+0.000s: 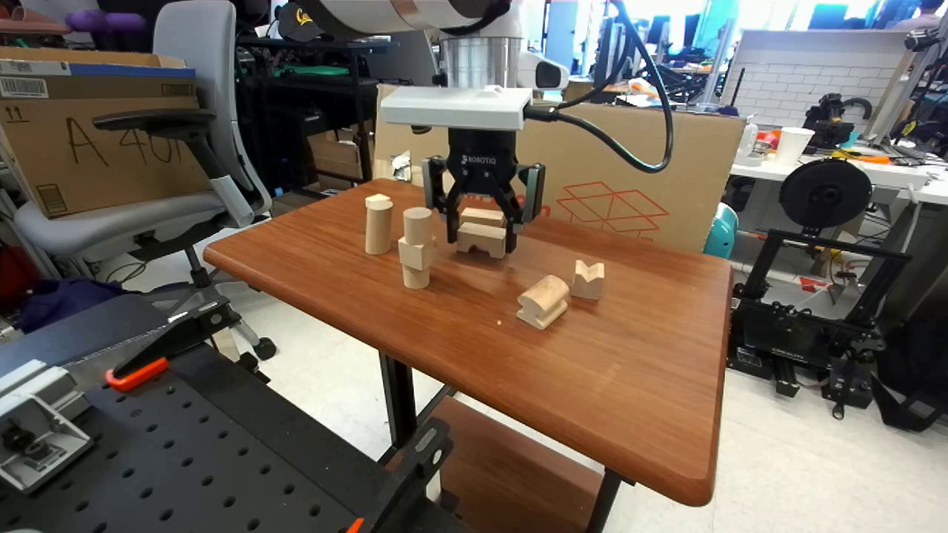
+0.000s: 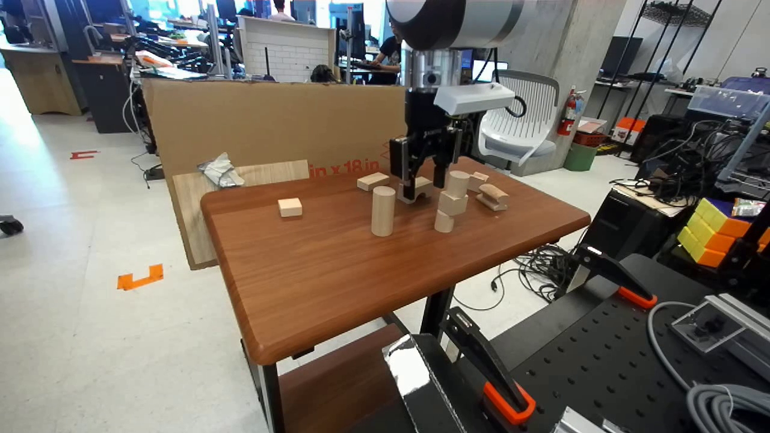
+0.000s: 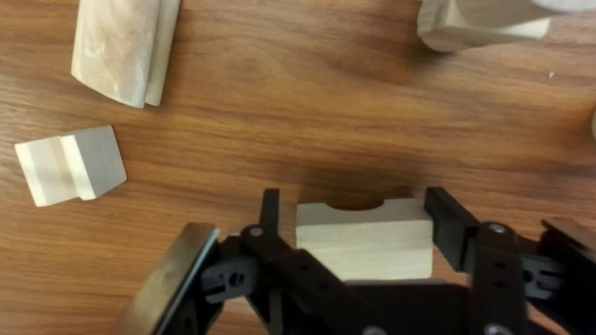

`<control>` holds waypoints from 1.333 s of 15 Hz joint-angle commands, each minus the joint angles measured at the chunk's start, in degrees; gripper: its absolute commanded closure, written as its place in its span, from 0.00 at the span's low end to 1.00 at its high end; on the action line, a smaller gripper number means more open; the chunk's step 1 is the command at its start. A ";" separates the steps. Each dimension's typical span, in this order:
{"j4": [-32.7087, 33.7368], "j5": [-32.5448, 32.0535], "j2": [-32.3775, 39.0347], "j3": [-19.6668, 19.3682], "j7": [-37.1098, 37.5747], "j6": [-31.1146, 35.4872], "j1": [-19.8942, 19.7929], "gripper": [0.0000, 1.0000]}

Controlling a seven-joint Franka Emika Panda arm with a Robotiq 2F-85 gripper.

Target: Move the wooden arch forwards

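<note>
The wooden arch (image 1: 482, 240) is a squat pale block with a rounded notch underneath. It appears to stand upright on the brown table in both exterior views, partly hidden by a finger in an exterior view (image 2: 425, 186). My gripper (image 1: 481, 235) is lowered over it, with one finger at each end. In the wrist view, the open gripper (image 3: 352, 197) straddles the arch (image 3: 365, 249). A gap shows at the left finger. The right finger is very close to the arch's end, and I cannot tell whether it touches.
A long bar block (image 2: 373, 181) lies behind the arch. A tall cylinder (image 2: 383, 210) and a stack of blocks (image 1: 416, 252) stand nearby. A rounded block (image 1: 544, 300), a notched block (image 1: 589, 281) and a small flat block (image 2: 290, 208) also sit on the table (image 1: 629, 370). Cardboard (image 1: 629, 163) stands behind.
</note>
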 commanded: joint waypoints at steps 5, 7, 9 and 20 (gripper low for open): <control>4.63 -1.42 -0.30 0.04 1.00 -6.58 1.16 0.57; 6.28 -1.28 -0.59 0.26 1.13 -7.90 1.58 0.57; 8.53 -1.00 -0.13 0.59 1.10 -9.82 1.94 0.57; 16.56 -0.61 3.82 1.64 1.02 -12.79 2.96 0.57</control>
